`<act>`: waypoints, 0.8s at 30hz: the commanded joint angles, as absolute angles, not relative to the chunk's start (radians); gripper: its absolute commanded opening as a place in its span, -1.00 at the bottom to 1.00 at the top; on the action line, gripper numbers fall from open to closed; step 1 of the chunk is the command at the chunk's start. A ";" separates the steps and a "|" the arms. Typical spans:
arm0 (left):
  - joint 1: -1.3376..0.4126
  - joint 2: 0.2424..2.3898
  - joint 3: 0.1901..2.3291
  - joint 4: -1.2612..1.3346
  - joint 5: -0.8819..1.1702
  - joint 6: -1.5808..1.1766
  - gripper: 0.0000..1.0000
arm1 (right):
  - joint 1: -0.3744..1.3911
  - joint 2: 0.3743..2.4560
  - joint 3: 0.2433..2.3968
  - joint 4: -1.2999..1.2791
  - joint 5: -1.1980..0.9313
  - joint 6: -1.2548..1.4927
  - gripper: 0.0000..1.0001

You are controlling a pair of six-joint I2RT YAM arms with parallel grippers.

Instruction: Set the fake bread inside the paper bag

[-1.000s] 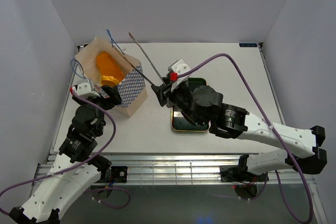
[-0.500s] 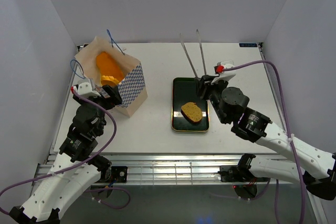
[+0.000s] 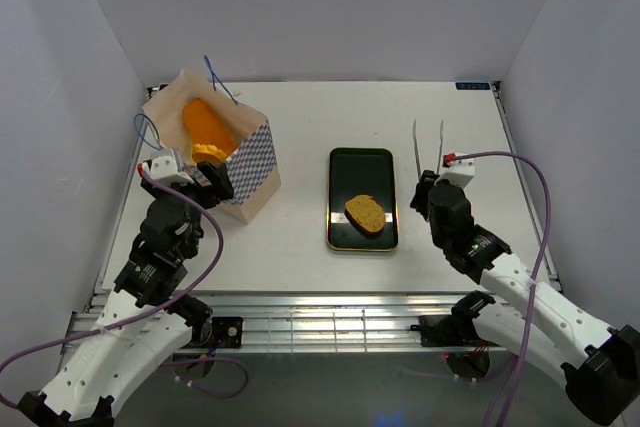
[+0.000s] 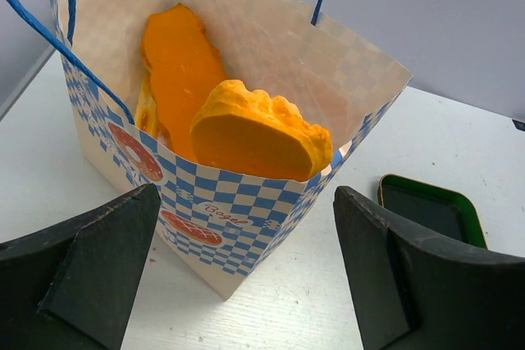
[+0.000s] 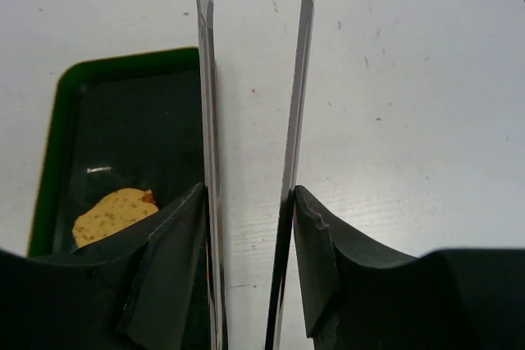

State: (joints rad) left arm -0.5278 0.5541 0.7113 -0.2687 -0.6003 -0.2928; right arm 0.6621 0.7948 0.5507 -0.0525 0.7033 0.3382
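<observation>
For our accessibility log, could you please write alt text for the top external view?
One bread slice lies on a black tray. To its left, a checked paper bag holds orange breads, with the left gripper beside it; the right gripper holds tongs right of the tray.

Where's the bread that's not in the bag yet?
In the top view, the bread slice lies on the black tray, between the paper bag on its left and the tongs on its right.

Right gripper (image 5: 248, 198) gripping the tongs (image 5: 207, 120) is swinging from beside the paper bag (image 3: 255, 162) across the black tray (image 3: 362, 151) to its 3 o'clock, tongs turning toward 12 o'clock, bread slice (image 3: 366, 213) coming uncovered.
</observation>
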 commanded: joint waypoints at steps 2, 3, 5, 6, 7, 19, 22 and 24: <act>-0.534 0.563 0.712 -0.264 -0.588 -0.290 0.95 | 0.554 0.840 0.511 -0.029 0.652 0.442 0.03; -0.534 0.563 0.712 -0.262 -0.589 -0.288 0.95 | 0.534 0.856 0.500 -0.029 0.609 0.448 0.03; -0.534 0.561 0.710 -0.264 -0.591 -0.288 0.95 | 0.482 0.908 0.491 -0.029 0.572 0.463 0.03; -0.534 0.561 0.710 -0.264 -0.591 -0.290 0.95 | 0.473 0.925 0.483 -0.028 0.551 0.466 0.03; -0.534 0.561 0.710 -0.264 -0.592 -0.288 0.95 | 0.462 0.957 0.480 -0.029 0.548 0.466 0.03; -0.534 0.555 0.709 -0.264 -0.592 -0.287 0.95 | 0.425 1.123 0.428 0.061 0.454 0.472 0.08; -0.534 0.554 0.710 -0.262 -0.592 -0.287 0.94 | 0.417 1.143 0.425 0.061 0.445 0.477 0.09; -0.534 0.554 0.712 -0.264 -0.592 -0.287 0.95 | 0.413 1.147 0.423 0.061 0.439 0.480 0.11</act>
